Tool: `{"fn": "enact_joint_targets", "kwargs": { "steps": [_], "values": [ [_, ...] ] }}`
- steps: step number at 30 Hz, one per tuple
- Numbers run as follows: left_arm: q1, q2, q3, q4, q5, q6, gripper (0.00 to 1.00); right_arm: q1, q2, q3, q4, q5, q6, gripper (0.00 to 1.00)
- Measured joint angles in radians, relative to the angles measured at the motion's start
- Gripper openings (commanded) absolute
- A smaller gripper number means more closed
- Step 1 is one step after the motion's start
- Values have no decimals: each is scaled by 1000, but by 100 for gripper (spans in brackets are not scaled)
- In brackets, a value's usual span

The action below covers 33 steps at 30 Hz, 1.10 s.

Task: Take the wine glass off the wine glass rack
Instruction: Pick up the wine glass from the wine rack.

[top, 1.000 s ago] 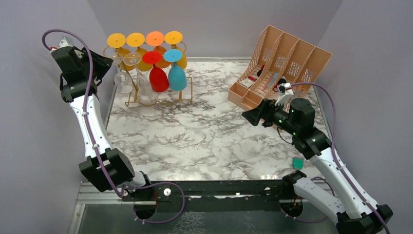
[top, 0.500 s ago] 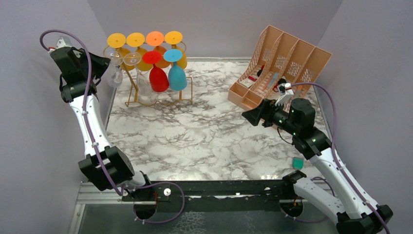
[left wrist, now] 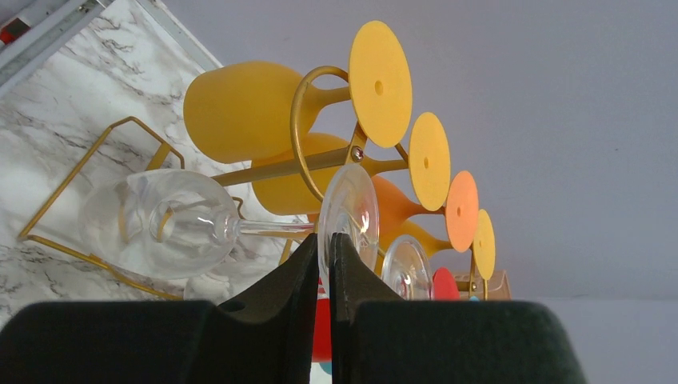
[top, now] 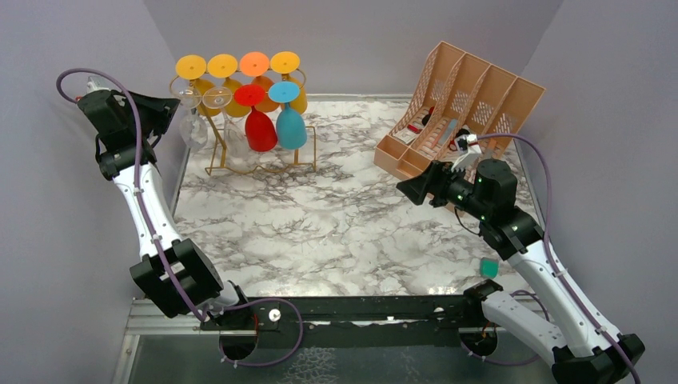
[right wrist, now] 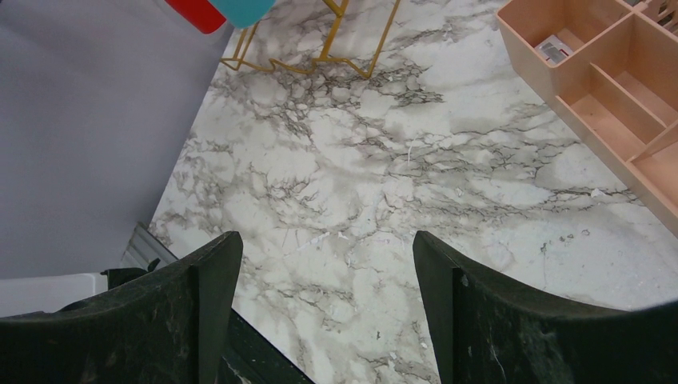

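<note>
The jaws of the left gripper [left wrist: 326, 270] were pinched shut on the rim of the clear glass's [left wrist: 160, 224] foot, and its black fingers [left wrist: 280, 296] almost met across the thin disc. The glass hung foot up and bowl down at the left end of the rack [left wrist: 295, 120], with its foot just beside the rack's curled scroll. Whether the stem was free of the rail could not be told. A second clear glass [top: 234, 136] hung on the rack just to the right of the held one. Next along were a red glass [top: 260, 128] and a blue glass [top: 290, 124]. Yellow and orange glasses [top: 254, 64] filled the rack's far rail.

The right gripper [right wrist: 328, 304] had its jaws spread wide and held nothing. It hung above the marble table [top: 320, 224], well to the right of the rack and nearer the arm bases. A peach organizer [top: 468, 100] stood further to the rack's right, behind that gripper.
</note>
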Motion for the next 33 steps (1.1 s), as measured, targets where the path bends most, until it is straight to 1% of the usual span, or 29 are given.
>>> {"fn": "enact_joint_targets", "kwargs": {
  "steps": [5, 9, 21, 33],
  "values": [
    [33, -17, -48, 52, 55, -93, 0, 0, 3, 11, 1, -1, 1, 81],
    [55, -24, -60, 81, 93, -136, 0, 0, 2, 11, 2, -2, 10, 81],
    [80, -26, -88, 138, 168, -216, 0, 0, 0, 11, 2, -17, 26, 81],
    [104, -84, -159, 193, 196, -275, 0, 0, 0, 11, 2, -28, 27, 81]
  ]
}}
